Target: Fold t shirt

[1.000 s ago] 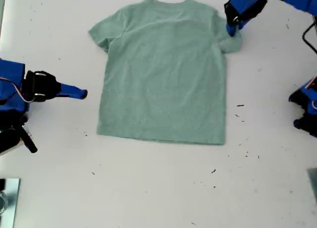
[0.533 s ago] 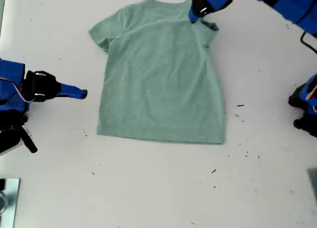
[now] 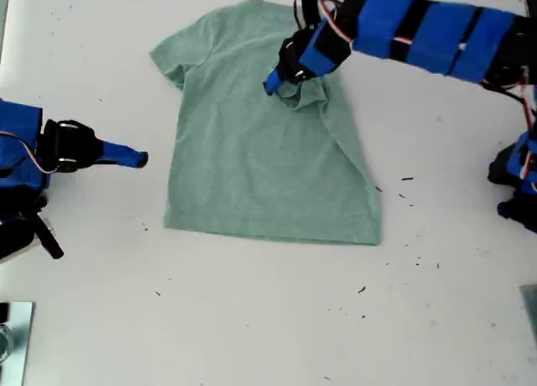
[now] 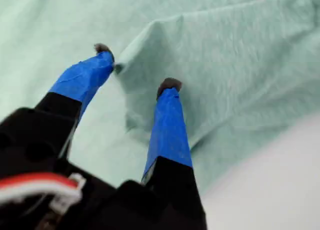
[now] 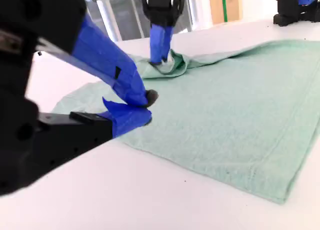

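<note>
One sleeve's pulled in over the t shirt [image 3: 260, 151], pinched in my first pincer [image 3: 289, 77]; second pincer [image 3: 134, 158] idle and closed, most folds left.

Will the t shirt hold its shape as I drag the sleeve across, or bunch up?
Likely floppy: the t shirt already puckers where my first gripper pinches the sleeve. It probably drags light, since the hem lies flat and undisturbed. Expect a soft, uneven fold line rather than a crisp one.

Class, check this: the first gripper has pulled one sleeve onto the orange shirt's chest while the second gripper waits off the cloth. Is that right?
Wrong in one respect: the shirt is sage green, not orange, as the exterior view shows. The first gripper does hold a sleeve on the chest, and the second gripper waits off the cloth.
</note>
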